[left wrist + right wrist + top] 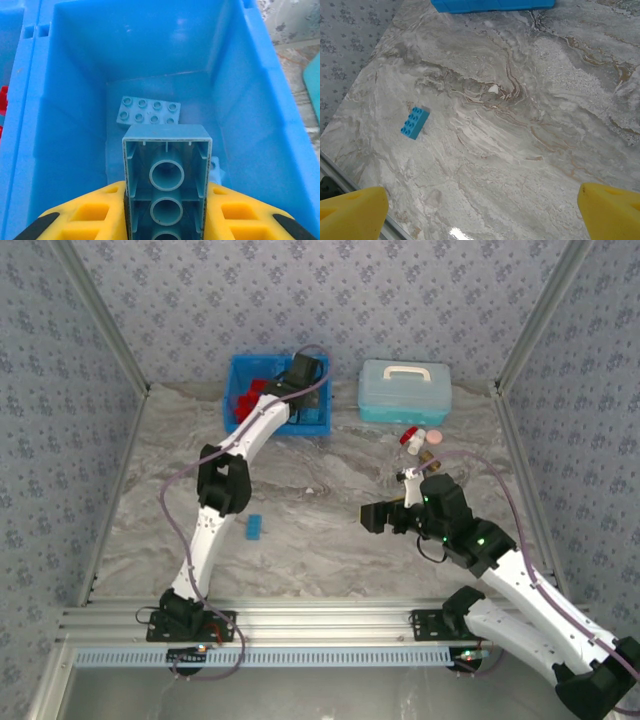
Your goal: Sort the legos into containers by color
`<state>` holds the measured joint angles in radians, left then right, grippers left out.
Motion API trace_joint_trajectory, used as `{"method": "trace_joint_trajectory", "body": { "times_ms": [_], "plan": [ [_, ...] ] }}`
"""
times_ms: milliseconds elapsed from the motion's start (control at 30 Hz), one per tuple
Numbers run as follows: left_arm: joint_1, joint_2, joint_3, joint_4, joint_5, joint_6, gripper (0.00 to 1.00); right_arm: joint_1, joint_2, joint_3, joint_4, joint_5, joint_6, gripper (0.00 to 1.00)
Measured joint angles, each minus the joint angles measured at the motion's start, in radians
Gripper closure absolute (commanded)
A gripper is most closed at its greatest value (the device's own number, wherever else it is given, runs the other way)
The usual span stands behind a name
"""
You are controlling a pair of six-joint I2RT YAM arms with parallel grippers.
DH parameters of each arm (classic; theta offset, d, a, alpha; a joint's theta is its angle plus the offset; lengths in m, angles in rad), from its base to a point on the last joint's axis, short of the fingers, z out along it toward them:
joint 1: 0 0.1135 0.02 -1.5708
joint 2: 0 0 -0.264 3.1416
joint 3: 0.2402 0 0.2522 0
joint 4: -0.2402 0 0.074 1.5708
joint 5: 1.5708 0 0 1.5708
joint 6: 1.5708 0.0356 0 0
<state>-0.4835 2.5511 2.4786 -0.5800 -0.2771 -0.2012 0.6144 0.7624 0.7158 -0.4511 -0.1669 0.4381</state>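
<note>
Over the right compartment of the bright blue rectangular plastic bin (236,375), upper centre of the top view, the left pincer (167,200) grasps a blue studded plastic brick (167,147); the right pincer (480,220) gapes released above the worktop (520,125).

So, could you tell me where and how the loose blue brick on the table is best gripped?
I'd grip the blue brick across its narrow width, on the two long side walls, coming straight down. It lies flat on the table, studs up, with bare surface all round; turn the wrist to match its diagonal lie.
</note>
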Motion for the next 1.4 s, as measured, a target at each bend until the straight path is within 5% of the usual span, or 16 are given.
{"method": "trace_joint_trajectory", "body": {
  "times_ms": [267,733,1033,1400],
  "plan": [
    [0.026,0.095,0.06,-0.01,0.008,0.007,0.48,-0.021,0.012,0.0,0.006,-0.011,0.0,0.0],
    [0.016,0.018,0.06,-0.069,0.055,0.003,0.48,-0.028,0.01,0.0,0.006,-0.032,0.022,0.0],
    [-0.031,-0.446,-0.128,-0.162,0.106,-0.021,0.48,-0.028,-0.037,0.0,-0.019,-0.027,0.022,0.0],
    [-0.059,-1.199,-0.996,-0.157,0.124,-0.106,0.48,-0.028,-0.087,0.0,-0.075,0.007,0.022,0.0]
  ]
}}
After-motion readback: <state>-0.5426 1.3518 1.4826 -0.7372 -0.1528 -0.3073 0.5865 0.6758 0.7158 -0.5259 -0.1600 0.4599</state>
